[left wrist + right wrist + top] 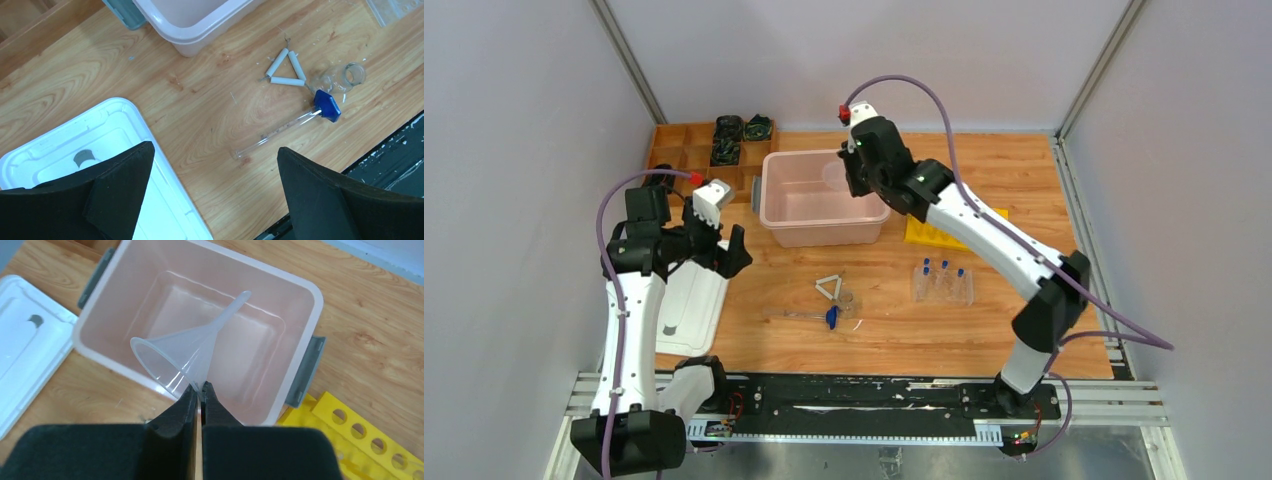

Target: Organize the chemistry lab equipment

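Right gripper (200, 388), fingers nearly closed, pinches the wall of the clear funnel (187, 347), and I hold it tilted, spout pointing away, over the open pink bin (316, 300) at the far middle of the table. My left gripper (214, 150) hangs wide open, holding nothing, over the right edge of the white lid (60, 150) at the near left. Near of the bin lie the white triangle (286, 81), the tiny clear glass vessel just right of it, and the blue-tipped thin rod (280, 131). Further right, the clear tube rack (944, 292) holds blue-capped clear tubes (943, 267).
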`<state>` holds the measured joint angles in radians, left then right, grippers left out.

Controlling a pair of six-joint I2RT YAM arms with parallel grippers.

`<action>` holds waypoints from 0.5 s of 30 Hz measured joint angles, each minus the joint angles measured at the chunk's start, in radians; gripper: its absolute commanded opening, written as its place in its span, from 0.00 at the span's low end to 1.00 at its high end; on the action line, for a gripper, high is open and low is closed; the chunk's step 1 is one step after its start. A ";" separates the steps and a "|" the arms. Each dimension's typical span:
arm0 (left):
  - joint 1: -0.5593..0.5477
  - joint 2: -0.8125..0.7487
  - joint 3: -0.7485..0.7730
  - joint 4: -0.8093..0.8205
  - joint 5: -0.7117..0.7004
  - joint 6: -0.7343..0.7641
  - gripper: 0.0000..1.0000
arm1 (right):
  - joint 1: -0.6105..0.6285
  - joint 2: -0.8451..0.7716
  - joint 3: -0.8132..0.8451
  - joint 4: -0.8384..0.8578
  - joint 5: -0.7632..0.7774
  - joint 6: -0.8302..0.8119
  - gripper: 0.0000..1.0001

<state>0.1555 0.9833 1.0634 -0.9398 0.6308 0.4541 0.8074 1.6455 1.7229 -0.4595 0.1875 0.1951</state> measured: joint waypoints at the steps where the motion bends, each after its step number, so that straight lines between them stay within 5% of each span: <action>1: 0.000 -0.007 -0.004 0.000 0.004 0.006 1.00 | -0.009 0.039 0.024 -0.010 0.001 -0.003 0.00; 15: 0.000 -0.020 -0.016 -0.014 0.036 0.037 1.00 | -0.076 0.451 0.277 -0.103 0.017 -0.013 0.00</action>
<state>0.1555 0.9630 1.0470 -0.9535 0.6670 0.4915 0.7315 2.0964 2.0003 -0.5625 0.2043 0.1818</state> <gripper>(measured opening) 0.996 0.021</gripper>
